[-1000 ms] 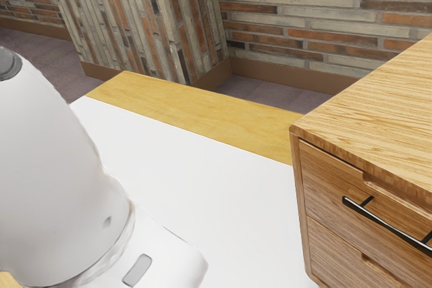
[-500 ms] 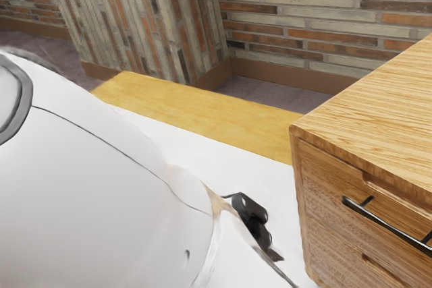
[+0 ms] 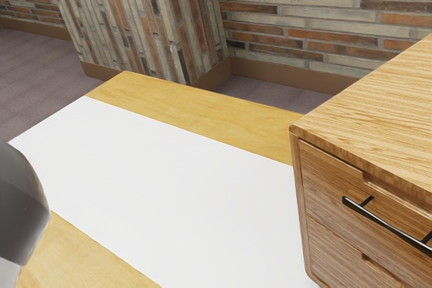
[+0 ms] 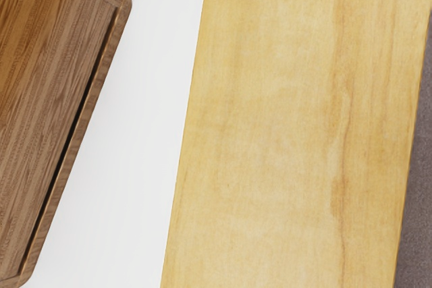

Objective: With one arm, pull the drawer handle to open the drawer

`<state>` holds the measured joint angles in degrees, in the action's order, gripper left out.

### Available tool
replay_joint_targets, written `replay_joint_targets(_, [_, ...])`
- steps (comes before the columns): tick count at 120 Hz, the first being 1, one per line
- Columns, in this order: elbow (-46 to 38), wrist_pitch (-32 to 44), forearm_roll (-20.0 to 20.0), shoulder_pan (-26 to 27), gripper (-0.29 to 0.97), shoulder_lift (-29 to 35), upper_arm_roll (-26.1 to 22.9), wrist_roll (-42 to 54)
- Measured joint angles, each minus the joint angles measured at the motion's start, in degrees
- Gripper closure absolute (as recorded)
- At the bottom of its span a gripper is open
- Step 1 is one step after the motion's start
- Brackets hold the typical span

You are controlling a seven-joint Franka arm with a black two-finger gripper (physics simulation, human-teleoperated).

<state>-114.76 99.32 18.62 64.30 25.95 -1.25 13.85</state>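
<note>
Wrist view looks down from our hand onto a corner of the wooden cabinet (image 4: 40, 99), with the white table surface (image 4: 142, 166) just beside it and a pale wooden strip (image 4: 290, 133) beyond. We cannot tell whether our gripper is open or shut. At the exterior view's right, the black drawer handle (image 3: 385, 224) sits on the top drawer (image 3: 331, 180), whose front lies flush with the cabinet. Our arm's grey link (image 3: 17, 214) is at the lower left, well apart from the handle.

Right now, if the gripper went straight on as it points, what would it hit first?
The gripper would probably meet the table: the wrist view looks down on its bare wood beside the white mat, the cabinet off to the side. Wood or mat: unclear.
</note>
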Motion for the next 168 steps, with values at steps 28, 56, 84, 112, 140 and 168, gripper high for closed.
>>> replay_joint_targets(28, [12.1, 3.1, 7.6, 0.8, 0.02, -10.3, 4.9, 6.4])
replay_joint_targets(56, [15.1, 5.4, 14.5, 0.7, 0.02, -13.7, 8.7, 11.2])
replay_joint_targets(84, [13.4, 10.1, 15.6, 0.3, 0.02, -15.2, 9.8, 14.5])
replay_joint_targets(112, [11.6, 13.0, 14.1, -0.4, 0.02, -15.5, 10.9, 16.5])
replay_joint_targets(140, [9.0, 14.0, 13.4, -0.1, 0.02, -13.2, 11.1, 17.9])
replay_joint_targets(168, [9.0, 16.8, 13.2, -2.1, 0.02, -15.5, 12.0, 18.9])
